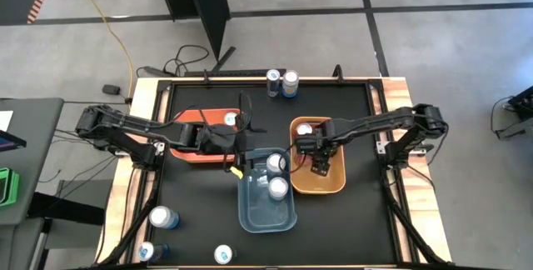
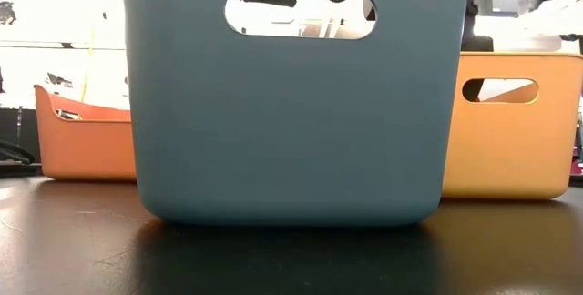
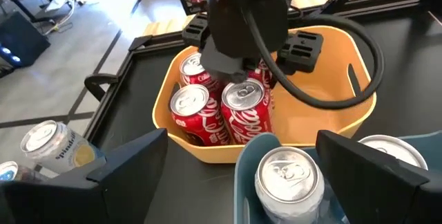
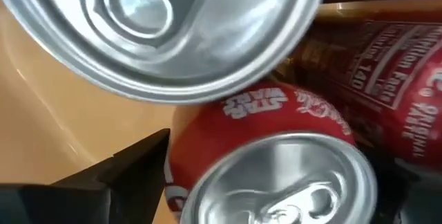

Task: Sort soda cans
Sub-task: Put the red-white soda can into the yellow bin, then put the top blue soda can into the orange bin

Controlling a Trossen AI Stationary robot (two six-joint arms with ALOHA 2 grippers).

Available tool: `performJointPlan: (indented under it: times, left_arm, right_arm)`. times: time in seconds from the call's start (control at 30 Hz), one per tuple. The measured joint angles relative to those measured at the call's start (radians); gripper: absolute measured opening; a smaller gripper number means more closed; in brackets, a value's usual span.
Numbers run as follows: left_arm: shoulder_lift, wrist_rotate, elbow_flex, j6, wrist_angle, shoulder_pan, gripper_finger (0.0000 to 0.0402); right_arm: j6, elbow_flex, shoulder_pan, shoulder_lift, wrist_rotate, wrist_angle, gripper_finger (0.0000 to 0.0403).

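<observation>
My right gripper point(image 1: 321, 155) hangs spread over cans point(image 3: 222, 110) in the right-hand bin point(image 1: 337, 184); my left gripper point(image 1: 243, 149) waits beside the middle bin point(image 1: 250, 213), which holds two cans point(image 1: 276, 176).

Overhead view straight down, table-level view blocked by blue bin point(image 2: 291, 104), right wrist view close over yellow bin point(image 3: 345, 124), left wrist view looking towards it across blue bin.

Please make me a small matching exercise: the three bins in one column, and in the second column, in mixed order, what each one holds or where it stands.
Things:
1. yellow bin
2. blue bin
3. orange bin

Descriptions:
a. stands under the left arm
b. holds red cans, with the right claw above it
c. holds silver-topped cans, in the middle

Pairs: 1-b, 2-c, 3-a
</observation>
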Motion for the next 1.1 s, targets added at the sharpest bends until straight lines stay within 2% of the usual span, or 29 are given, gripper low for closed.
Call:
performJointPlan:
  times: [0.3,0.47,0.7,0.93,1.0,1.1]
  left_arm:
    - [-0.001,-0.001,-0.038,-0.01,0.007,0.01,0.0366]
    - [-0.012,-0.003,-0.074,-0.023,-0.011,0.065,0.0366]
    - [-0.02,-0.018,-0.087,-0.104,-0.035,0.18,0.0366]
    - [-0.033,-0.035,-0.086,-0.147,-0.04,0.2,0.0366]
    - [-0.053,-0.04,-0.065,-0.159,-0.089,0.2,0.0366]
    - [-0.091,-0.107,-0.022,-0.19,-0.199,0.199,0.0366]
  right_arm:
    - [-0.003,0.001,0.014,-0.067,0.001,-0.017,0.0375]
    - [-0.048,0.001,0.041,-0.146,0.016,-0.003,0.0375]
    - [-0.199,0.001,0.118,-0.306,0.159,0.18,0.0375]
    - [-0.235,-0.015,0.19,-0.416,0.225,0.37,0.0375]
    - [-0.237,-0.039,0.219,-0.432,0.277,0.409,0.0375]
    - [-0.237,-0.063,0.261,-0.433,0.363,0.445,0.0375]
